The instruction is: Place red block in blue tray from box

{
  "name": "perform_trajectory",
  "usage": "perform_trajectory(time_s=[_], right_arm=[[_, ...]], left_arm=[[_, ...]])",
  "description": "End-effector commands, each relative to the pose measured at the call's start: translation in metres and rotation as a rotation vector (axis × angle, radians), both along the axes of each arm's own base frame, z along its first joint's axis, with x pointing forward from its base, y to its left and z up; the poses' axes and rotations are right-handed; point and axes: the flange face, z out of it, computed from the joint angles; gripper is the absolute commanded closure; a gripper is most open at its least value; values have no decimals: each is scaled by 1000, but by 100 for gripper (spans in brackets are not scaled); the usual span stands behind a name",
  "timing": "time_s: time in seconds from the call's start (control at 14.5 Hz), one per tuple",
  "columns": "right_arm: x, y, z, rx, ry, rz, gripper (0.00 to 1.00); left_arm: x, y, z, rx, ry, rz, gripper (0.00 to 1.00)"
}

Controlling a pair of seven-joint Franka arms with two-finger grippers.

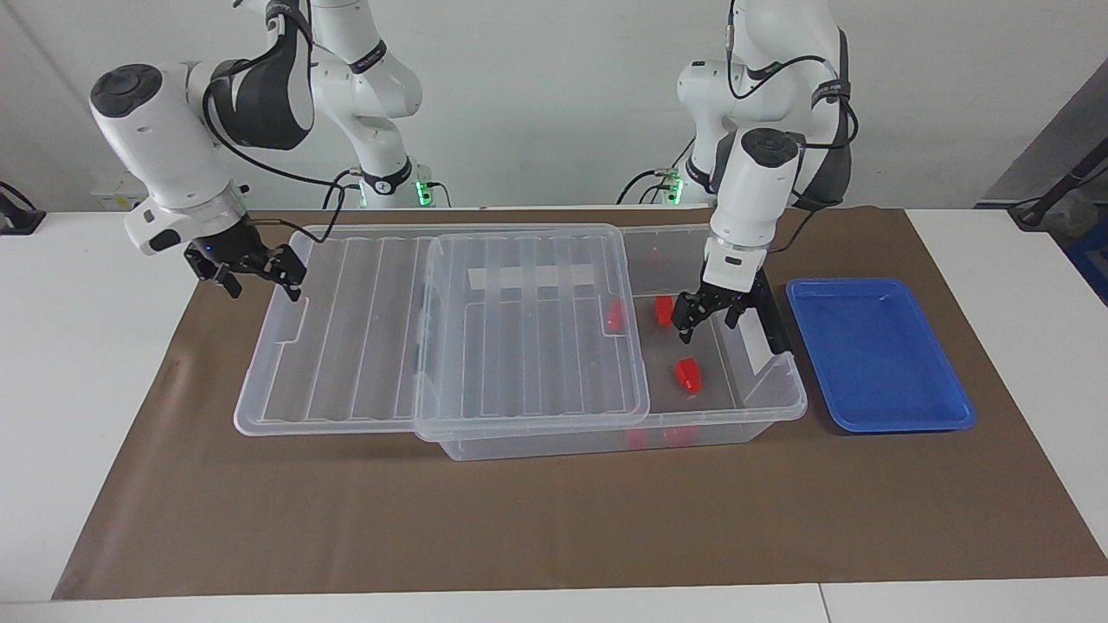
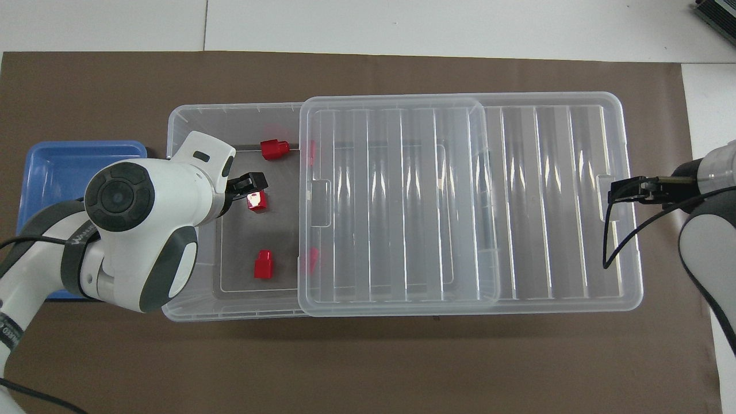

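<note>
We see three small bright red blocks in the open part of the box (image 1: 770, 407), one block (image 2: 256, 200) at three o'clock of the left gripper (image 1: 710, 318), its fingers wide open and empty, right gripper (image 1: 260, 275) open at the lid (image 2: 402, 195) edge, tray (image 1: 883, 355) bare.

The left arm (image 2: 138, 230) covers much of the blue tray (image 2: 75, 158), and the lid (image 2: 397, 195) blurs two red blocks (image 2: 312, 260)

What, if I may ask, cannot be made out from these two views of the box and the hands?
- Most of the blue tray: overhead view, covered by the left arm.
- Red blocks under the lid: both views, blurred by the ribbed lid.
- Whether the left hand touches the red block beside it: too small in either view.
</note>
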Motion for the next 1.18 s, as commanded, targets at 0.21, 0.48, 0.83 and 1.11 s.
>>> perform_trajectory(time_s=[0.21,0.48,0.83,1.11], right_arm=[[-6,45,39,-29,9,-31,0],[-1,66,67,-59,17,-45,0],[12,68,102,-55,-7,-45,0],[7,62,111,-45,26,-59,0]], left_arm=[[3,-16,-63,60,1,-77,0],[2,-22,-86,63,16,-90,0],[1,-28,-103,68,26,-111,1],[3,-23,-107,85,20,-145,7]])
